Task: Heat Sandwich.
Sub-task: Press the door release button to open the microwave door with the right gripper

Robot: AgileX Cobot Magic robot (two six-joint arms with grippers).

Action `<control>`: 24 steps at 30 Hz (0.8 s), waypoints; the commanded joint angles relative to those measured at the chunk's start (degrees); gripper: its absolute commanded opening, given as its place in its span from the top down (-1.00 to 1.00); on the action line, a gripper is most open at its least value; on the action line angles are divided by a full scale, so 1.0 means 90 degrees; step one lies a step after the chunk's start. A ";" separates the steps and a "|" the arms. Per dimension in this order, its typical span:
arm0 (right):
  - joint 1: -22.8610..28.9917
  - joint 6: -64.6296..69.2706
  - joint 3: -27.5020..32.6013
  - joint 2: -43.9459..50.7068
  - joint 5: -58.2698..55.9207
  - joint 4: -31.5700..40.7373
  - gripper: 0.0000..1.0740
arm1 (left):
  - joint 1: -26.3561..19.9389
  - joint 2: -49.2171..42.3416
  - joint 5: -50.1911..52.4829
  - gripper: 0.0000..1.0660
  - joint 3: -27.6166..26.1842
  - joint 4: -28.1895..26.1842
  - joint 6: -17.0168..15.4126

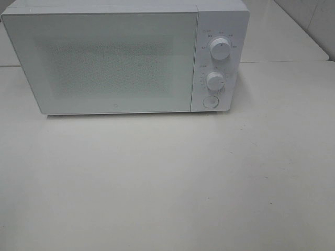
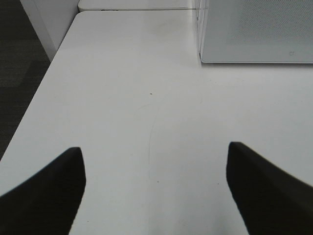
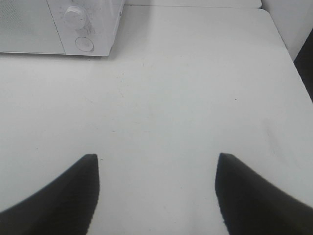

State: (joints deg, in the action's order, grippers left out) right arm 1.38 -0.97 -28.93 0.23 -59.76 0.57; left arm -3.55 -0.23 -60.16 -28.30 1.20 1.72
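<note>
From the high camera, a white microwave [image 1: 120, 57] stands on the far part of the white worktop [image 1: 167, 183], nearer the far-left corner than the right edge. Its door is closed. The control panel is on the side toward the right edge and carries an upper dial [image 1: 220, 48], a lower dial [image 1: 215, 81] and a round button [image 1: 210, 102] below them. The near part of the worktop in front of the door is plain white surface. Neither pincer shows in this view. The sandwich cannot be seen here either, and whether it is behind the frosted door cannot be told.

In the left wrist view, the left pincer [image 2: 154, 191] has its two dark fingers [image 2: 49, 196] spread wide, with only worktop [image 2: 122, 98] between them and nothing gripped. A thin curved scratch [image 2: 152, 132] runs across the surface ahead of the gap. Beyond it is the lower corner of the microwave [image 2: 254, 29] door, well apart from the fingertips. Dark floor [image 2: 19, 73] lies past the worktop's left edge.

In the right wrist view, the right pincer [image 3: 156, 196] is likewise wide apart, its dark fingers [image 3: 63, 196] framing bare worktop [image 3: 186, 88] and holding nothing. Ahead, well apart from the fingertips, is the panel end of the microwave [image 3: 29, 29], with one dial [image 3: 76, 17] and the round button [image 3: 84, 44]. The worktop's right edge and far-right corner show past it.

The sandwich shows in none of the three views, so where it lies relative to either pincer cannot be told.
</note>
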 commanded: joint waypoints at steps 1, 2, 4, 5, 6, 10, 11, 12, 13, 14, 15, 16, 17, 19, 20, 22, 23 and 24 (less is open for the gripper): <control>-0.0038 0.0057 0.0013 0.0166 0.0025 0.0025 -0.25 | 0.0000 -0.0032 0.0032 -0.38 -0.0032 -0.0006 0.0013; -0.0038 0.0057 0.0013 0.0166 0.0025 0.0025 -0.25 | 0.0000 -0.0032 0.0032 -0.38 -0.0032 -0.0006 0.0013; -0.0038 0.0057 0.0013 0.0166 0.0025 0.0025 -0.25 | 0.0000 -0.0032 0.0032 -0.38 -0.0032 -0.0006 0.0013; -0.0038 0.0057 0.0013 0.0166 0.0025 0.0025 -0.25 | 0.0000 -0.0032 0.0032 -0.38 -0.0032 -0.0006 0.0013; -0.0038 0.0057 0.0013 0.0166 0.0025 0.0025 -0.25 | 0.0000 -0.0032 0.0032 -0.38 -0.0032 -0.0006 0.0013; -0.0038 0.0057 0.0013 0.0166 0.0025 0.0025 -0.25 | 0.0000 -0.0032 0.0032 -0.38 -0.0032 -0.0006 0.0013; -0.0038 0.0057 0.0013 0.0166 0.0025 0.0025 -0.25 | 0.0000 -0.0032 0.0032 -0.38 -0.0032 -0.0006 0.0013; -0.0038 0.0057 0.0013 0.0166 0.0025 0.0025 -0.25 | 0.0000 -0.0032 0.0032 -0.38 -0.0032 -0.0006 0.0013; -0.0038 0.0064 0.0013 0.0166 0.0025 0.0025 -0.25 | 0.0000 -0.0032 0.0032 -0.38 -0.0032 -0.0006 0.0013; -0.0038 0.0076 0.0013 0.0166 0.0025 0.0025 -0.25 | 0.0000 -0.0032 0.0032 -0.38 -0.0032 -0.0006 0.0013; -0.0038 0.0076 0.0013 0.0166 0.0025 0.0025 -0.25 | 0.0000 -0.0032 0.0032 -0.38 -0.0032 -0.0006 0.0013; -0.0038 0.0076 0.0013 0.0166 0.0025 0.0025 -0.25 | 0.0000 -0.0032 0.0032 -0.38 -0.0032 -0.0006 0.0013; -0.0038 0.0076 0.0013 0.0166 0.0025 0.0025 -0.25 | 0.0000 -0.0032 0.0032 -0.38 -0.0032 -0.0006 0.0013; -0.0038 0.0076 0.0013 0.0166 0.0025 0.0025 -0.25 | 0.0000 -0.0032 0.0032 -0.38 -0.0032 -0.0006 0.0013; -0.0038 0.0076 0.0013 0.0166 0.0025 0.0025 -0.25 | 0.0000 -0.0032 0.0032 -0.38 -0.0032 -0.0006 0.0013; -0.0038 0.0076 0.0013 0.0166 0.0025 0.0025 -0.25 | 0.0000 -0.0032 0.0032 -0.38 -0.0032 -0.0006 0.0013; -0.0038 0.0076 0.0013 0.0166 0.0025 0.0025 -0.25 | 0.0000 -0.0032 0.0032 -0.38 -0.0032 -0.0006 0.0013; -0.0038 0.0076 0.0013 0.0166 0.0025 0.0025 -0.25 | 0.0000 -0.0032 0.0032 -0.38 -0.0032 -0.0006 0.0013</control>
State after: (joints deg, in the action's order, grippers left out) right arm 1.38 -0.86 -28.93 0.23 -59.76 0.57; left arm -3.55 -0.23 -60.16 -28.30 1.20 1.72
